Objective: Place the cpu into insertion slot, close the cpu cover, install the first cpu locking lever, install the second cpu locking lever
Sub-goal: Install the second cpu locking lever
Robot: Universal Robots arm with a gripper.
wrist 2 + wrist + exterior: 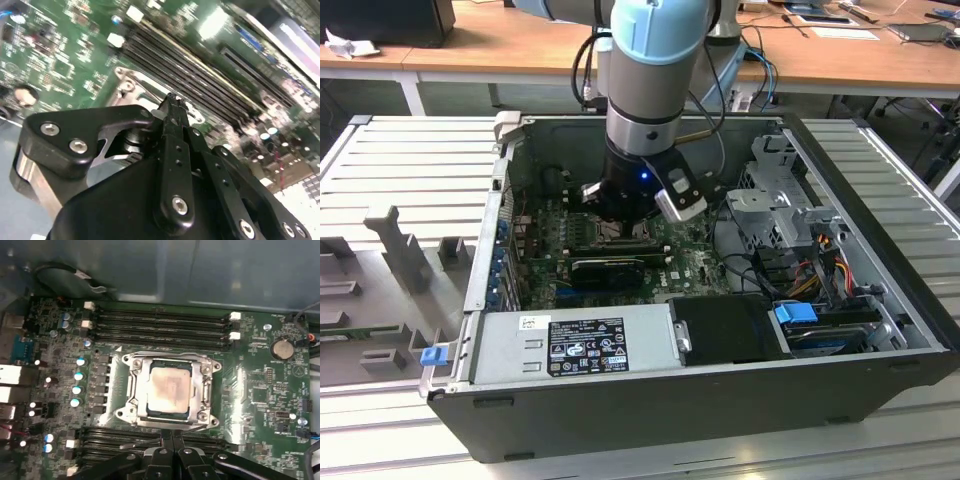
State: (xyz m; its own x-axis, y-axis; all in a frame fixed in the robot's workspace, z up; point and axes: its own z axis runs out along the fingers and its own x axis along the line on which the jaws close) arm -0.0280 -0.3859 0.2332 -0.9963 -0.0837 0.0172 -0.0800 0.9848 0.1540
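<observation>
In the first wrist view the cpu (169, 390), pale beige-silver, lies flat in the insertion slot (214, 366) on the green board. The cpu cover (134, 386), a metal frame with a square window, lies down around it. My gripper (170, 439) is shut, fingertips together just off the socket's edge and over the memory slots there. A thin metal lever rod (142, 443) runs beside the tips. In the second wrist view the shut black fingers (173, 117) point down at a metal corner of the socket (131, 82). In the exterior view the gripper (620, 228) is low inside the open computer case.
Long black memory slots (160, 322) flank the socket on two sides. A coin battery (282, 348) sits on the board. In the exterior view a black card (610, 270), the power supply (575, 345), a drive cage (780, 200) and cable bundles (810, 270) crowd the case.
</observation>
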